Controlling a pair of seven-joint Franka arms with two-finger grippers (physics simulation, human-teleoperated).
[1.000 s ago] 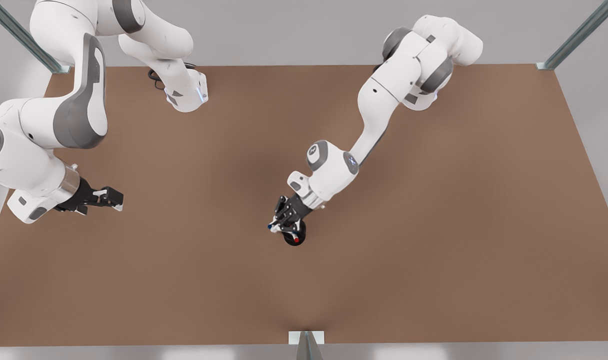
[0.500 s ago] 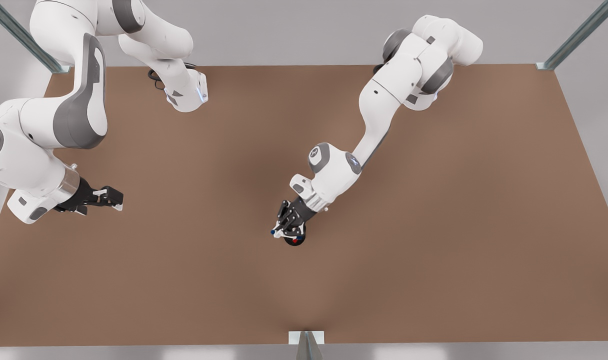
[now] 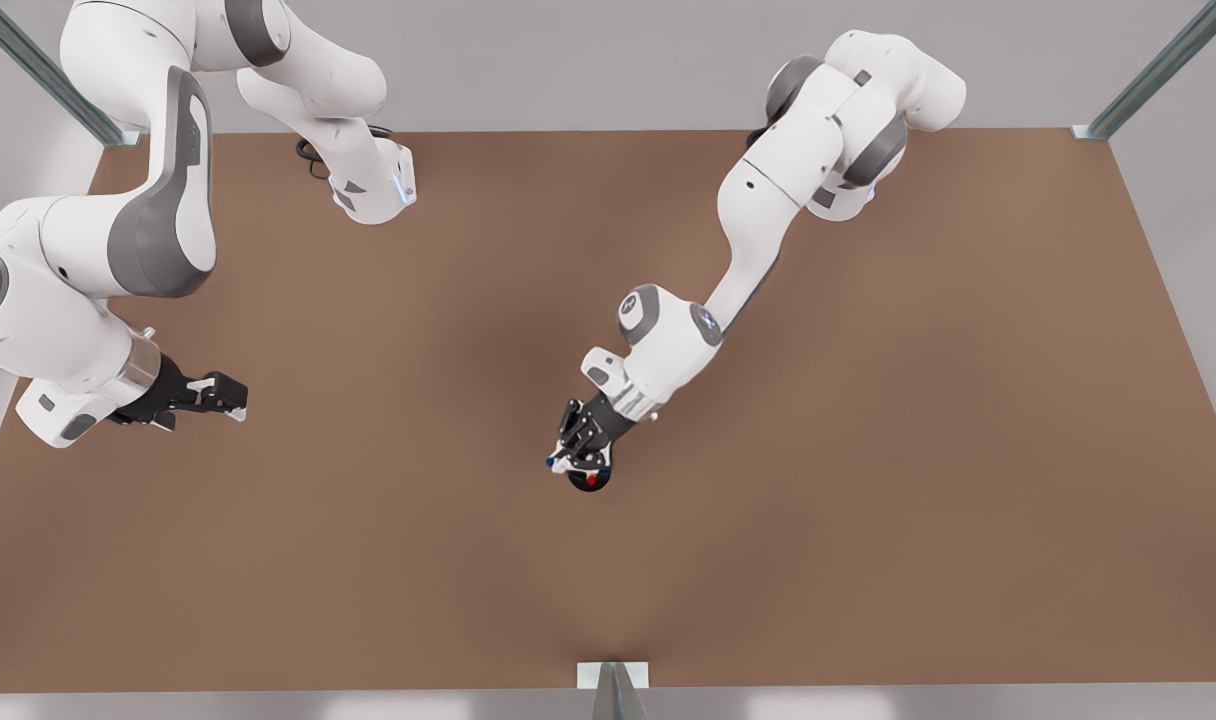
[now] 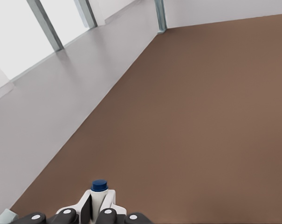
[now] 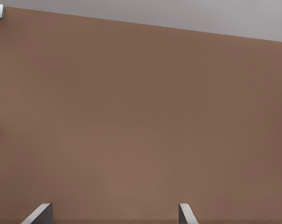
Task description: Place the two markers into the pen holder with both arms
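Matt brown table [image 3: 868, 450], glossy white arm shells [image 3: 768, 190], glossy blue marker cap [image 4: 99, 185].

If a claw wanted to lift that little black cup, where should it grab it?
Probably by the pen holder's round side wall, from the front view's right or bottom edge. Its top is blocked: the red-capped marker stands inside, and the left claw hovers there gripping the blue-capped marker.
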